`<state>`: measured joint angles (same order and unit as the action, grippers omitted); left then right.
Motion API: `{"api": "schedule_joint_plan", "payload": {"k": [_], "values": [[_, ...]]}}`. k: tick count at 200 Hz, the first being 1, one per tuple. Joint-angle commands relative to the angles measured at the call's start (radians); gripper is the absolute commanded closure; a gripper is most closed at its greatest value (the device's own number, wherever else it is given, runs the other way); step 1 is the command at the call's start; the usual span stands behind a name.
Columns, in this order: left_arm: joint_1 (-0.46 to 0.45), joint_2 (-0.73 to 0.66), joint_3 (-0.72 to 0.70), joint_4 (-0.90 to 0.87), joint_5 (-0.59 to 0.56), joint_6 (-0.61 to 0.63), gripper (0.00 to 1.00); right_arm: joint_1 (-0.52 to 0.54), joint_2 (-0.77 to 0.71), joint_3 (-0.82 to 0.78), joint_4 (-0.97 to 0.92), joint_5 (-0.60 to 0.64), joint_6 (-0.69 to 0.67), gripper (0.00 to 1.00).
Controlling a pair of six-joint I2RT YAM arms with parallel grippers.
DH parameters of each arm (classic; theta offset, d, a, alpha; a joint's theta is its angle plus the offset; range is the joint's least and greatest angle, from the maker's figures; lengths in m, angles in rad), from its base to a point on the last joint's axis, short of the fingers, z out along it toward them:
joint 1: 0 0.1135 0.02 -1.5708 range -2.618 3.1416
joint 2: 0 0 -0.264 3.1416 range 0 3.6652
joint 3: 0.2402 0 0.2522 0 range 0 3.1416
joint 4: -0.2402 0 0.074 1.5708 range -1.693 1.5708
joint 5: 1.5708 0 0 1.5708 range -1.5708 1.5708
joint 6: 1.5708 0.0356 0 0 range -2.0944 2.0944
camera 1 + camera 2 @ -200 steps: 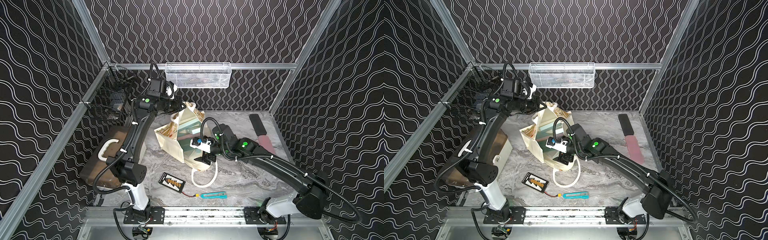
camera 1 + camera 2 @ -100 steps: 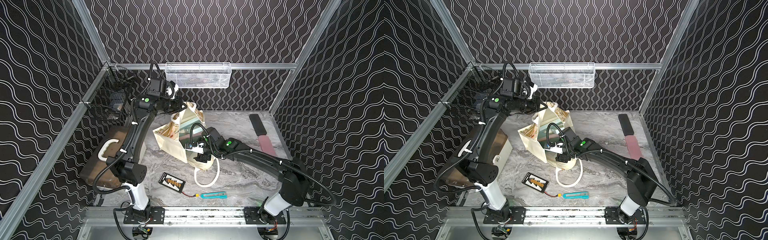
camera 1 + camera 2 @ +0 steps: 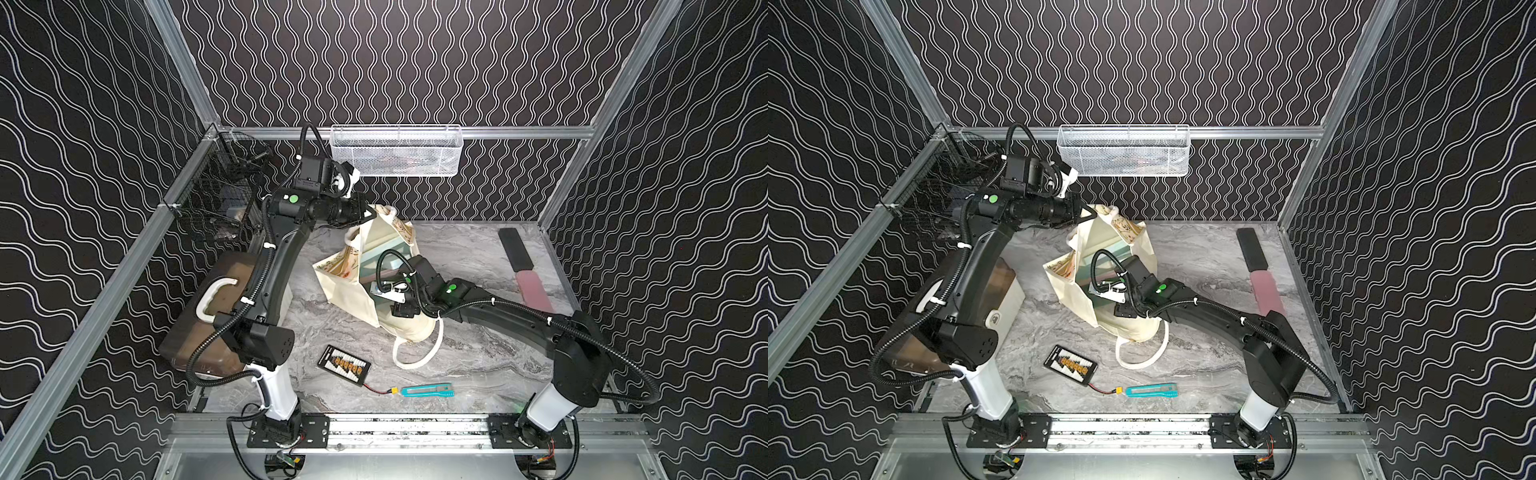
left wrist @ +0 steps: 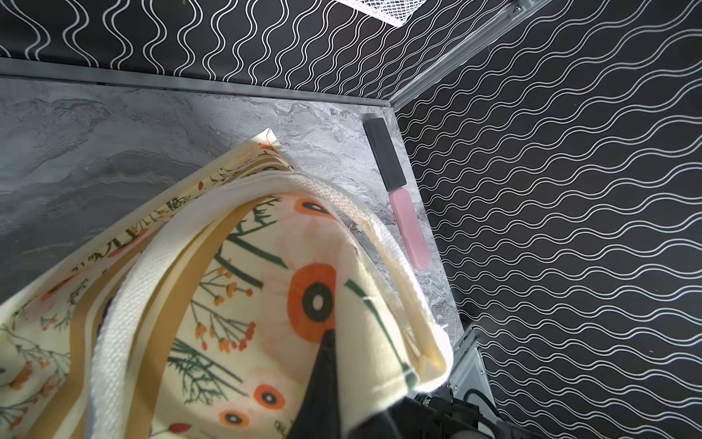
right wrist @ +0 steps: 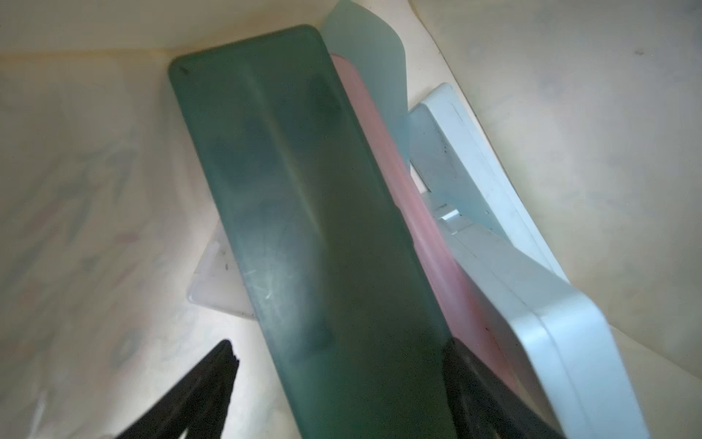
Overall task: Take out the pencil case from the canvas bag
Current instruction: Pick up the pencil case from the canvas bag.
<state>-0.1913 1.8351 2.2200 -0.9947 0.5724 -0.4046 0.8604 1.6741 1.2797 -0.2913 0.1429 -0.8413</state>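
Right wrist view: green pencil case (image 5: pixel 304 190) lies slantwise inside the canvas bag (image 5: pixel 95 171), w/ a pink piece (image 5: pixel 399 190) behind it and a pale blue plastic case beside that. Right gripper (image 5: pixel 338 344) is down in the bag. Its jaws are spread either side of the case's near end: one finger (image 5: pixel 212 380) stands clear w/ a gap, the other sits right at the case's edge. Nothing pinched.

In both top views the bag (image 3: pixel 357 299) (image 3: pixel 1075 299) sits mid-desk (image 3: pixel 478 365), mouth gaping up, right arm's wrist reaching in. Left gripper (image 3: pixel 368 214) is at the bag's top rim on the far side, jaws pressed together on the fabric. Left wrist view shows a black finger (image 4: pixel 323 380) against the printed cloth, next to a cream handle (image 4: pixel 129 300). The 2nd handle loop (image 3: pixel 409 367) trails on the desk toward the front.

Front of desk: black board (image 3: pixel 344 365) w/ orange connectors, and a teal cutter (image 3: pixel 428 390) near it. Far right edge: black case (image 3: pixel 515 249) and pink case (image 3: pixel 536 286), end to end. Left side: brown box (image 3: pixel 208 311) w/ white handle. White mesh basket (image 3: pixel 397 151) hangs on the back rail.
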Motion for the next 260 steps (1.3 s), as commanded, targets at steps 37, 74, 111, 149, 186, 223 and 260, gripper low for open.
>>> {"api": "schedule_joint_plan", "payload": {"k": [37,74,111,149,186,223,260], "values": [[0.0,0.009,0.032,0.086,0.089,0.019,1.0,0.009,0.081,0.055,0.008,0.114,-0.136,0.05],[-0.001,0.014,0.036,0.076,0.1,0.028,1.0,0.012,0.12,0.056,0.044,0.149,-0.163,0.04],[-0.006,0.022,0.047,0.058,0.103,0.035,1.0,0.015,0.131,0.077,0.062,0.146,-0.163,0.03],[-0.007,0.021,0.054,0.055,0.101,0.038,1.0,0.014,0.158,0.144,-0.037,0.11,-0.127,0.03],[-0.008,0.025,0.061,0.05,0.101,0.036,1.0,0.014,0.184,0.205,-0.148,0.054,-0.08,0.07],[-0.009,0.025,0.062,0.05,0.101,0.034,1.0,0.013,0.197,0.235,-0.221,0.019,-0.066,0.07],[-0.01,0.023,0.065,0.048,0.097,0.033,1.0,0.009,0.208,0.26,-0.258,-0.01,-0.046,0.01]]}}
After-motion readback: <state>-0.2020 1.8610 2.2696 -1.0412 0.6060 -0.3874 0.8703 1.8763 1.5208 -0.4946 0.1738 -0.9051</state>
